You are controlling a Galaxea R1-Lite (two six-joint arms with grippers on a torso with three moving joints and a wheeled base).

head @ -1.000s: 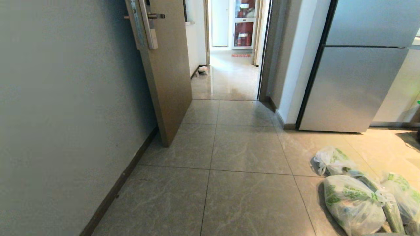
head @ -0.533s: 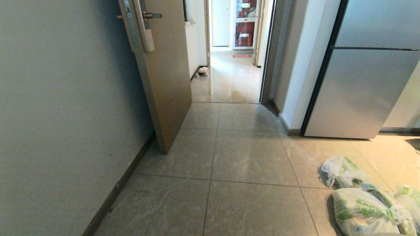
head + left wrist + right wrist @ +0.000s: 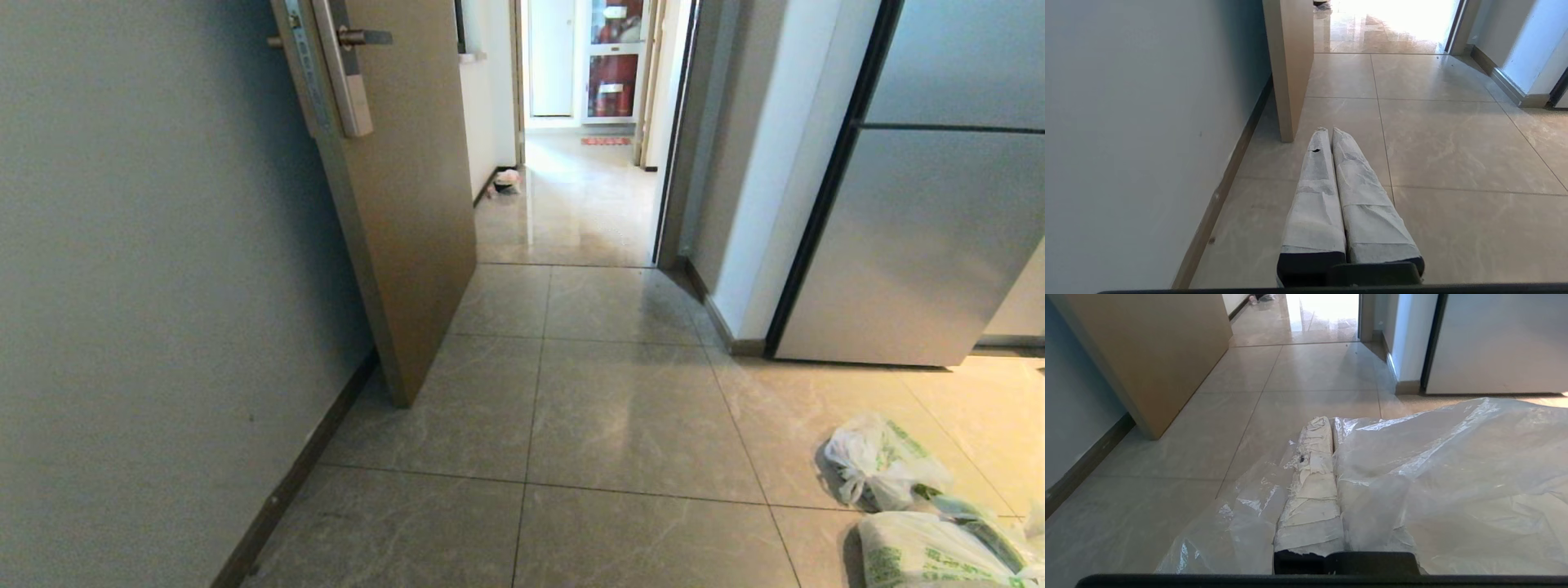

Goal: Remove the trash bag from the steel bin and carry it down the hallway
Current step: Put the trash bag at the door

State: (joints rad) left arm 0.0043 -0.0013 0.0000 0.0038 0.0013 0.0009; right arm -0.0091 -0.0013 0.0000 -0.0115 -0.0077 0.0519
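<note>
**A:** Two arms, yet neither shows from the head. What changed there?

**B:** The whole scene has slid: the door [image 3: 392, 204] looms larger, the printed bags [image 3: 922, 506] have slipped toward the lower right corner, and the fridge [image 3: 922, 245] is cut by the edge. That reads as the camera rolling forward, so I judge the carry toward the hallway [image 3: 580, 204] is under way.

**A:** Left wrist?

**B:** The left gripper [image 3: 1329, 131] has its jaws clenched together on nothing, pointing along the floor [image 3: 1453, 143] beside the wall.

**A:** Right wrist?

**B:** The right gripper [image 3: 1331, 421] has its jaws pinched on the trash bag [image 3: 1453, 477], whose film drapes over one finger and hides it.

**A:** Anything hidden?

**B:** The steel bin appears nowhere. Something small and pinkish lies far down the hallway, too small to identify, and the bag's lower end is cut off.
</note>
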